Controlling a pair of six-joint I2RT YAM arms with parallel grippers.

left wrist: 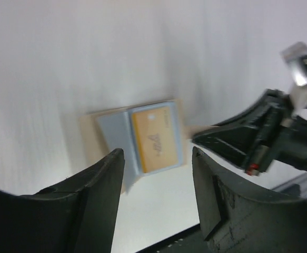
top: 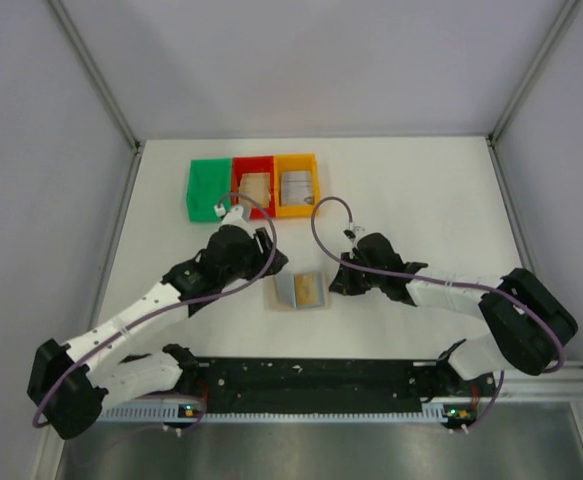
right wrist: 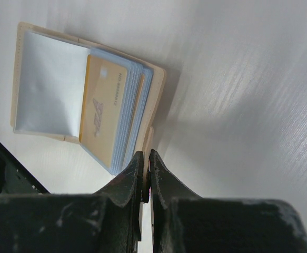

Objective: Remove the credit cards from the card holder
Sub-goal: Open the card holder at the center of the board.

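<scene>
My right pincer [right wrist: 145,156] is closed at the open wallet's [top: 289,290] edge, mid-table. My left pincer [left wrist: 157,155] gapes empty nearby. A tan card [right wrist: 103,103] sits sleeved, with bins [top: 211,185] behind.

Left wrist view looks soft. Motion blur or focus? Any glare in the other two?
Left wrist: smeared all over, card holder and table alike, which suggests motion blur rather than focus; the table is washed out. Right wrist: sharp, but the clear sleeve glares white and the table shows streaky highlights. Top external: even light, soft shadows, no glare.
</scene>
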